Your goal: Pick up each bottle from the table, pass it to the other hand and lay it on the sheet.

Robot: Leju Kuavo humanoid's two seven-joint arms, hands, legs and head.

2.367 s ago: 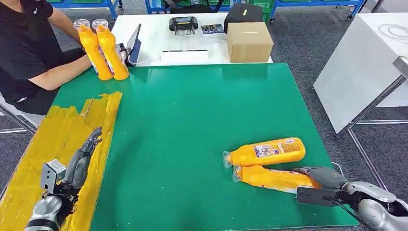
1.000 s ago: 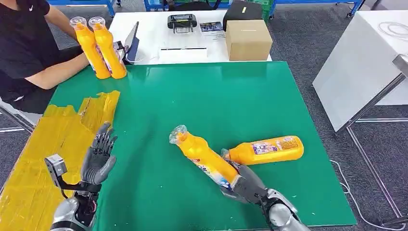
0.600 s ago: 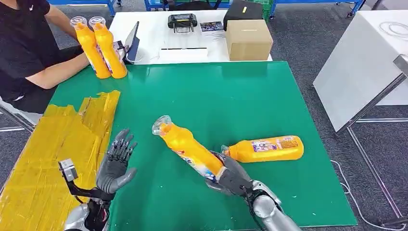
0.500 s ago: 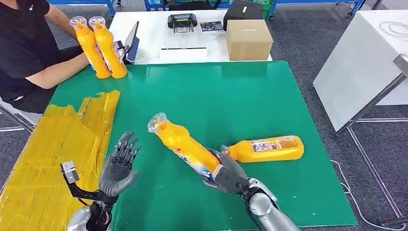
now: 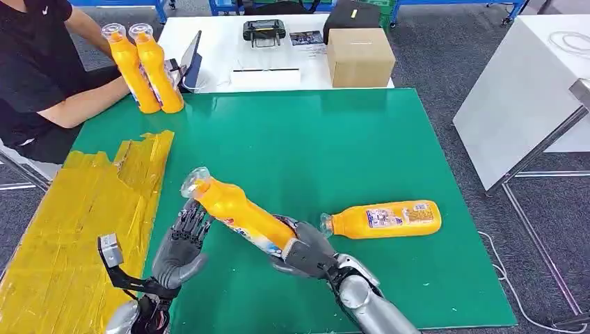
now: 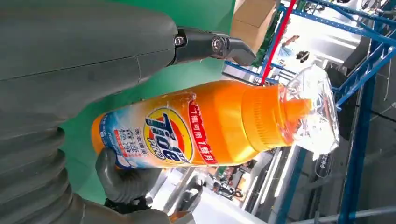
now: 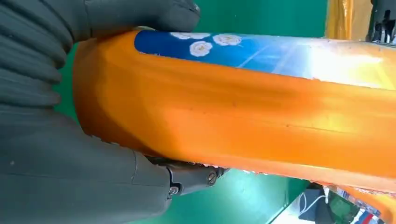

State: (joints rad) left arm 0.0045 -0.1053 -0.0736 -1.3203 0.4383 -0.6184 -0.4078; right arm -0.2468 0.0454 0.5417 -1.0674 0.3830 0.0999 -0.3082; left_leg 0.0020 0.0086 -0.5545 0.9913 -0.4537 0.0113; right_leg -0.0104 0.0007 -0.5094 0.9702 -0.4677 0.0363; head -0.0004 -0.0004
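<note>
Green mat [image 5: 334, 139] fills mid-frame; low centre, our right hand [image 5: 306, 252] clamps a bottle's [image 5: 240, 214] base, its cap slanting upper left over our left hand [image 5: 182, 243], fingers spread, holding nothing. Another bottle [image 5: 383, 220] lies right of it.

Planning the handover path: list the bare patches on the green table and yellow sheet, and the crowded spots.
The yellow sheet lies bare along the green table's left edge. The table's middle is bare too, from the two upright bottles and cardboard box down to the lying bottle. Crowded: near front, where the right hand holds the lifted bottle beside the left hand.
</note>
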